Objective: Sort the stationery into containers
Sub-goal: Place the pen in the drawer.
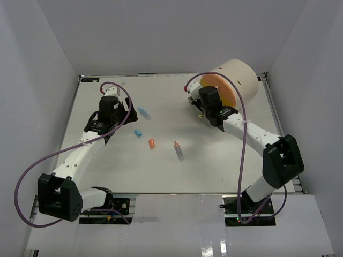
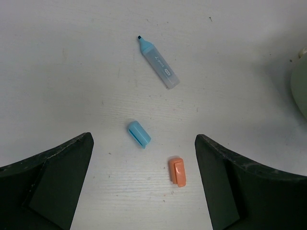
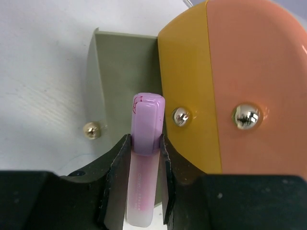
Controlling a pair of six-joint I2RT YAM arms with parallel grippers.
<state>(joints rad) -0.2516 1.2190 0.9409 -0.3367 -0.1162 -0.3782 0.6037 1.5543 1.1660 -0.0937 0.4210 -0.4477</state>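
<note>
My right gripper (image 3: pixel 144 151) is shut on a purple marker (image 3: pixel 146 120), whose capped end points at the grey-olive drawer (image 3: pixel 117 72), right beside the yellow drawer (image 3: pixel 184 72) and the orange drawer (image 3: pixel 259 57). From above, the right gripper (image 1: pixel 206 104) sits at the round face of the cream cylinder (image 1: pixel 244 75). My left gripper (image 2: pixel 144 187) is open above the table, with an orange cap (image 2: pixel 177 171) lying between its fingers. A blue cap (image 2: pixel 138 133) and an uncapped blue marker (image 2: pixel 158 62) lie further ahead. The left gripper (image 1: pixel 122 119) is left of these.
A clear marker with an orange tip (image 1: pixel 178 150) lies mid-table, right of the orange cap (image 1: pixel 152 143). White walls enclose the table (image 1: pixel 214 171) on the left, back and right. Small round knobs (image 3: pixel 245 116) stick out of each drawer front.
</note>
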